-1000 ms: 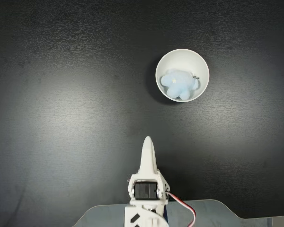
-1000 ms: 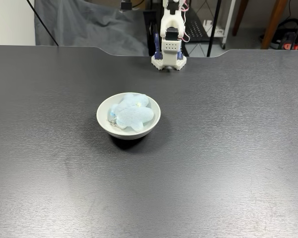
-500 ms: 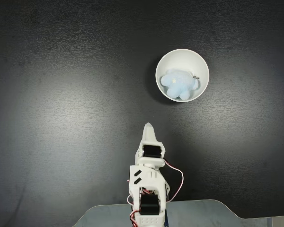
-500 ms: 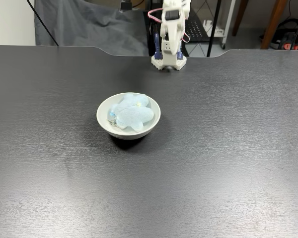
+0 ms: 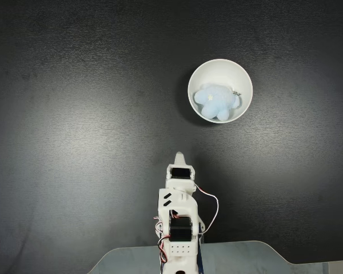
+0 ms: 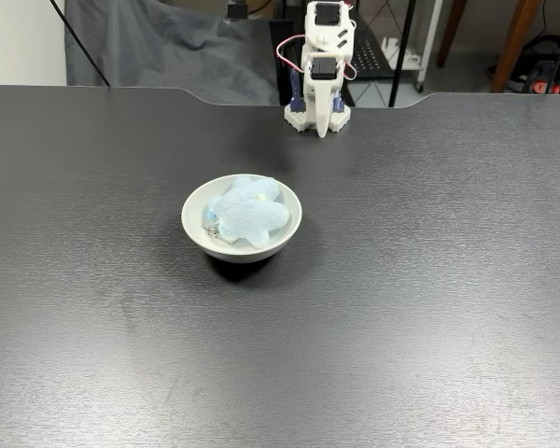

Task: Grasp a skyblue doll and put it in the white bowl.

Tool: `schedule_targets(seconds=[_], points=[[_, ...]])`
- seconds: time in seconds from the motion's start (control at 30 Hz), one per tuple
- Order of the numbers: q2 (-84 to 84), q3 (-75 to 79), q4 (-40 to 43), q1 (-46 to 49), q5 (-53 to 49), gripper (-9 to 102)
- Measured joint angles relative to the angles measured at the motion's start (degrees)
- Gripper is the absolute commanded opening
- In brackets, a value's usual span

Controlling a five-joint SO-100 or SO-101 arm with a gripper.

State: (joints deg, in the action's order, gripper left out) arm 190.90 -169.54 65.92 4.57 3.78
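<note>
- Jaws (image 5: 179, 155) are pressed together into one white point with nothing between them; in the front-facing fixed view the same tip (image 6: 324, 129) points down at the tabletop just ahead of the arm's base.
- Folded back over its own base, the arm (image 5: 177, 220) sits at the bottom edge of the top-down fixed view, its servos stacked one behind the other and red, white and black wires looping out on the right side.
- From the front, the arm (image 6: 321, 56) stands upright at the far edge of the tabletop (image 6: 429, 280), well apart from the bowl.
- Skyblue doll (image 5: 216, 101) lies inside the white bowl (image 5: 219, 67), touching its floor and lower wall (a small metal clasp shows at its right edge).
- From the front, the doll (image 6: 245, 214) fills most of the bowl (image 6: 194, 227), lobes spread, and the bowl casts a dark shadow toward the camera.
- Grey cloth (image 6: 159, 47), chair legs and cables stand behind the tabletop.
</note>
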Motion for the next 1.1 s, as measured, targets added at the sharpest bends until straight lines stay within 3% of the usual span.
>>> schedule_targets(seconds=[0.33,1.1], points=[[0.0,-0.2,4.7,0.0,-0.6,0],[0.0,-0.2,4.7,0.0,-0.6,0]])
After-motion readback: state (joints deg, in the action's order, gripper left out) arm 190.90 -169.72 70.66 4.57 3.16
